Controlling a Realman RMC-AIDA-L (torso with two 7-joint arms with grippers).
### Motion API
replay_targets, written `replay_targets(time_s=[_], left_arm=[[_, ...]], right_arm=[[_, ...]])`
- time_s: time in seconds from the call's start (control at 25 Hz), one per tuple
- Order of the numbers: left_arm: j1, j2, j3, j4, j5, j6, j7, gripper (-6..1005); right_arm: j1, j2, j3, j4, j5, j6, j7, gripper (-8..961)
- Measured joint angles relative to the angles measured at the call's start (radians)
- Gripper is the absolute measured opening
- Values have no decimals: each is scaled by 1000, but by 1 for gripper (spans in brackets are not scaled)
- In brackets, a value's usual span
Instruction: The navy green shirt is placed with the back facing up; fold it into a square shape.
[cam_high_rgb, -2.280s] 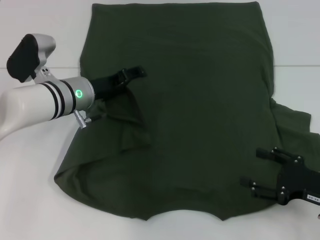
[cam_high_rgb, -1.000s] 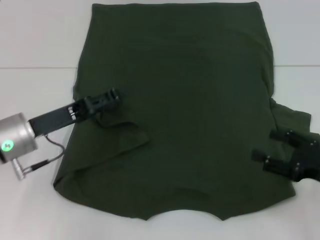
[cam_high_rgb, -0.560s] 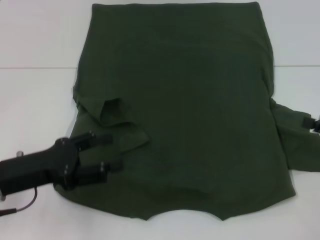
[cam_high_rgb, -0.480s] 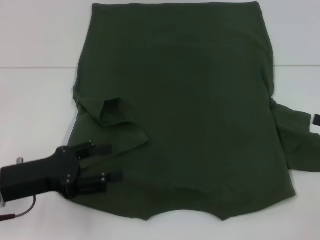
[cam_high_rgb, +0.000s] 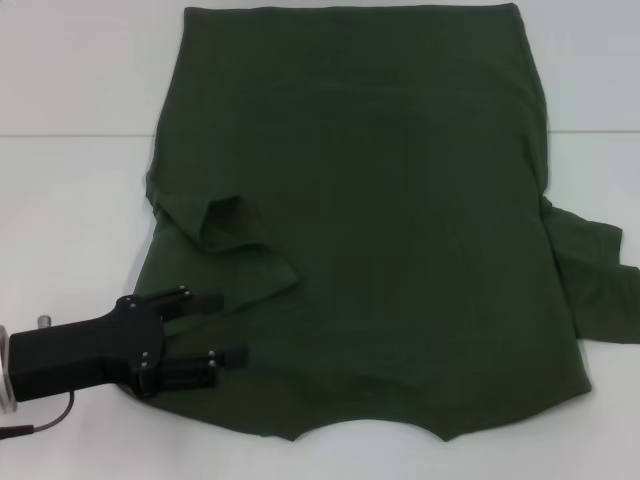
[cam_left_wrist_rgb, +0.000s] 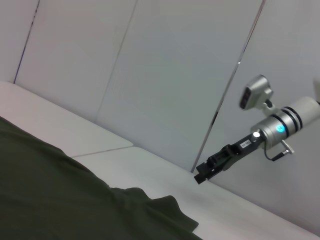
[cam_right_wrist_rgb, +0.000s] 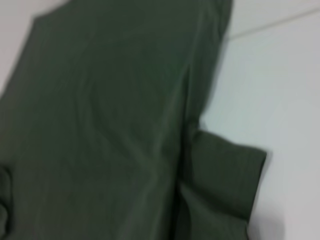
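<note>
The navy green shirt (cam_high_rgb: 380, 200) lies spread flat on the white table, hem at the far side and collar notch at the near edge. Its left sleeve (cam_high_rgb: 235, 235) is folded inward onto the body. The right sleeve (cam_high_rgb: 595, 285) still sticks out sideways; the right wrist view shows this sleeve (cam_right_wrist_rgb: 230, 180) beside the shirt body (cam_right_wrist_rgb: 110, 125). My left gripper (cam_high_rgb: 222, 327) is open over the shirt's near-left corner, with nothing between its fingers. My right gripper (cam_left_wrist_rgb: 204, 172) is outside the head view and shows only far off in the left wrist view, raised above the table.
Bare white table (cam_high_rgb: 70, 220) surrounds the shirt on the left, right and near sides. A seam line in the table surface (cam_high_rgb: 80, 135) runs across behind the shirt's far part. A pale panelled wall (cam_left_wrist_rgb: 165, 75) stands behind the table.
My left gripper has let go of the folded-in left sleeve and drawn back to the shirt's near-left corner. My right gripper has moved off the right edge of the head view.
</note>
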Motion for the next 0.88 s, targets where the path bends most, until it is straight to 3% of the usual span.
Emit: replay_targets(time_s=[0.32,0.64,0.88], left_arm=[[-3,-1,1,0,1,3,-24,891],[-8,-1,0,-6,-4,1,-25,891],[-9,-2,-1,-8,-5,0,-25,890]], right_arm=[[122,18,-69,30,-187,45,59,749],[142,29,-181,135,-184,175,54,745],[151,46,-205,163,-182,230,30,741]])
